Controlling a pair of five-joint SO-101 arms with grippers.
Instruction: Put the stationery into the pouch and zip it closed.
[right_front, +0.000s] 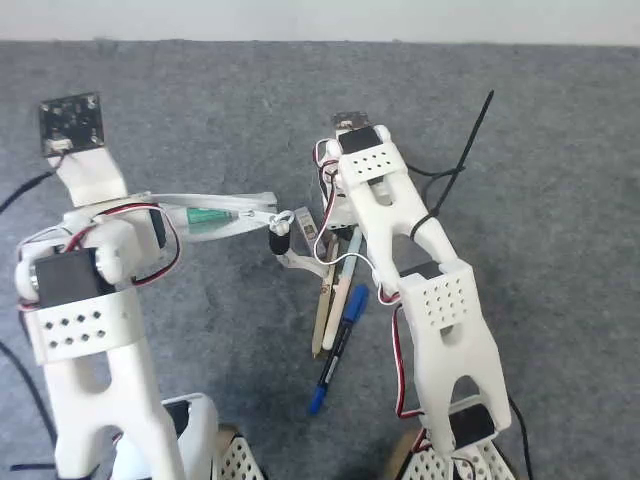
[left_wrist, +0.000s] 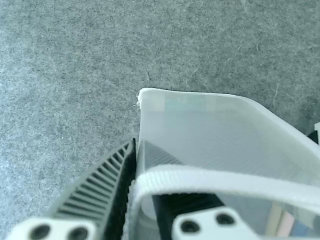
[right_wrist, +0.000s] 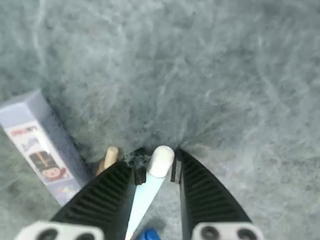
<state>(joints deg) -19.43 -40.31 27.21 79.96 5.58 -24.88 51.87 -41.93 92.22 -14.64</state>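
The translucent pouch (right_front: 215, 215) hangs off the table at centre left, with a green item inside it. My left gripper (left_wrist: 142, 152) is shut on the pouch wall (left_wrist: 215, 135) just under its white zip band. To its right, loose stationery lies in a bundle: a blue pen (right_front: 335, 345), a wooden stick (right_front: 325, 300) and a small eraser box (right_front: 306, 226). My right gripper (right_wrist: 155, 167) points down at the bundle's far end, closing on a pale pen with a white cap (right_wrist: 161, 160). The eraser box (right_wrist: 42, 145) and the wooden stick's tip (right_wrist: 110, 154) lie beside its fingers.
Grey felt (right_front: 520, 150) covers the whole table. A black cable tie (right_front: 470, 140) sticks up from the right arm. Open felt lies beyond the pouch and to the far right.
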